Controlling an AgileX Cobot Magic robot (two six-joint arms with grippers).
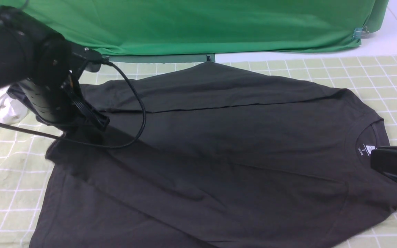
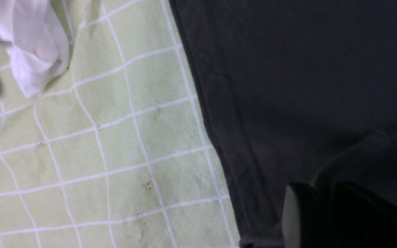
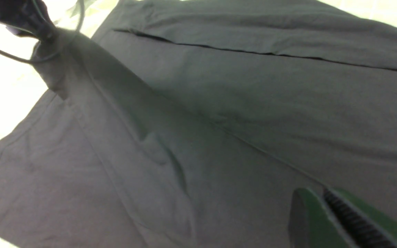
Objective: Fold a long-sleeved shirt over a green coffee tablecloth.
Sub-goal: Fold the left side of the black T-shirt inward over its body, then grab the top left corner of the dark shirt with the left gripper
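The green coffee tablecloth (image 1: 5, 172) covers the whole worktop. The long-sleeved shirt (image 1: 219, 144) lies spread flat across the middle of it, collar toward the robot's right and hem toward its left, with the far sleeve (image 1: 202, 93) laid along the body.

It's soft, light cotton – floppy, with no stiffness, and it'll sag and drag on the cloth if you lift it by one point. I'd grab it at the seams: hem corner plus shoulder.

The left gripper (image 1: 98, 122) sits at the near sleeve's cuff, above the hem. Its jaws look pinched onto a raised ridge of the shirt.

The right gripper (image 1: 374, 159) is near the collar. Its jaws are close together – can't tell if there's fabric between them.

The small neck label (image 1: 365, 150) sits just beside it.
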